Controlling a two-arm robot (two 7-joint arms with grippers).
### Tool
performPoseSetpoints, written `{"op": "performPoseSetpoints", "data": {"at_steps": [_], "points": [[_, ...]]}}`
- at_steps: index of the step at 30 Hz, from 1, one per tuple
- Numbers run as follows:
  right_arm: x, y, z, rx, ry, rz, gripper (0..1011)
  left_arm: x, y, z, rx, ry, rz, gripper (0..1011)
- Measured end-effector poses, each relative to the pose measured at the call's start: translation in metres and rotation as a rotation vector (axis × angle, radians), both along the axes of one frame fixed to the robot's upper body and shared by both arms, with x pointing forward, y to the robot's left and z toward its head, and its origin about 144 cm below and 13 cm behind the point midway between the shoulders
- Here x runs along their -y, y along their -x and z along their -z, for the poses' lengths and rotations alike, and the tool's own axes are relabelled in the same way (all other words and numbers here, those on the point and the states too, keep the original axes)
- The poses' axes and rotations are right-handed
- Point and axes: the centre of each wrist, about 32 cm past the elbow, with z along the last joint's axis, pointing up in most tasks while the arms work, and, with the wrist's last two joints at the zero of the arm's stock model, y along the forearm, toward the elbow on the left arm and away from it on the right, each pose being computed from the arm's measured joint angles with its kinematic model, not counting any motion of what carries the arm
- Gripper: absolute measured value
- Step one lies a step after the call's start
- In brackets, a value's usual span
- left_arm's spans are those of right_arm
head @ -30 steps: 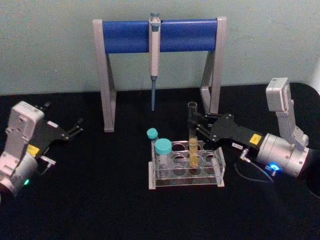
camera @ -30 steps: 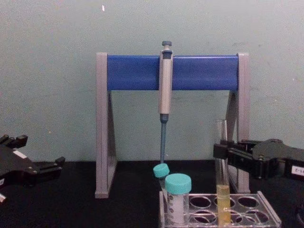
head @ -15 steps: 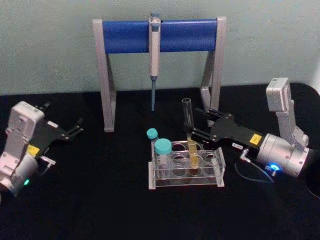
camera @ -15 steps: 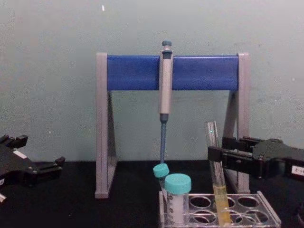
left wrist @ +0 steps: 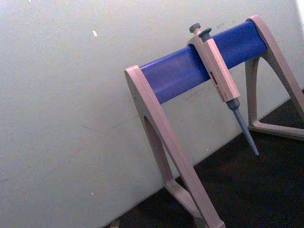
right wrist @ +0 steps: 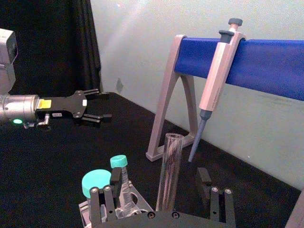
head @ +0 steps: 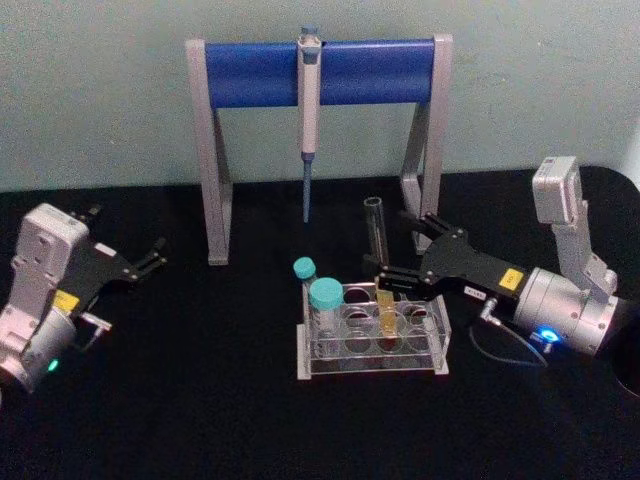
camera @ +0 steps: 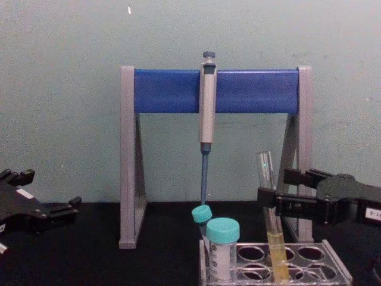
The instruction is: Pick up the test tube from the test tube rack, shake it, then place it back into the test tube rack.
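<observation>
The test tube [head: 377, 235], clear glass with yellow liquid at its bottom, stands in a hole of the clear test tube rack [head: 372, 363] and leans a little to the left. My right gripper [head: 396, 250] is open, with one finger on each side of the tube's middle and neither touching it. The right wrist view shows the test tube [right wrist: 169, 166] free between the spread fingers of the right gripper [right wrist: 159, 183]. From the side, the test tube [camera: 267, 196] rises well above the rack [camera: 309, 263]. My left gripper [head: 155, 256] rests open at the far left.
Two teal-capped vials [head: 325, 297] stand in the rack's left end. Behind the rack is a tall grey-and-blue stand [head: 250, 72] with a pipette [head: 308, 120] hanging from its bar. The black table [head: 200, 400] lies around the rack.
My right gripper has opened and let go of the test tube, which now stands in the rack leaning left. The gripper has stayed at the same height. The left arm has not moved.
</observation>
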Motion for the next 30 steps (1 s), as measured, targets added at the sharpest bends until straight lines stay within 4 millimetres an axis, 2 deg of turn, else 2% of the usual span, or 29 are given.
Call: {"op": "performPoseSetpoints", "data": {"at_steps": [10,18,21,25,26,30], "points": [[0.000,0.002,-0.003,0.032,-0.016,0.008,1000,0.000,0.000,0.000,0.000,0.000,0.000,1001],[0.005,0.012,-0.016,0.140,-0.155,0.097,1000,0.000,0.000,0.000,0.000,0.000,0.000,1001],[0.007,0.018,-0.024,0.189,-0.204,0.216,1000,0.000,0.000,0.000,0.000,0.000,0.000,1002],[0.006,0.023,-0.028,0.220,-0.173,0.354,1000,0.000,0.000,0.000,0.000,0.000,0.000,1002],[0.006,0.025,-0.028,0.214,-0.137,0.439,1000,0.000,0.000,0.000,0.000,0.000,0.000,1001],[0.003,0.028,-0.020,0.180,-0.042,0.559,1000,0.000,0.000,0.000,0.000,0.000,0.000,1001]]}}
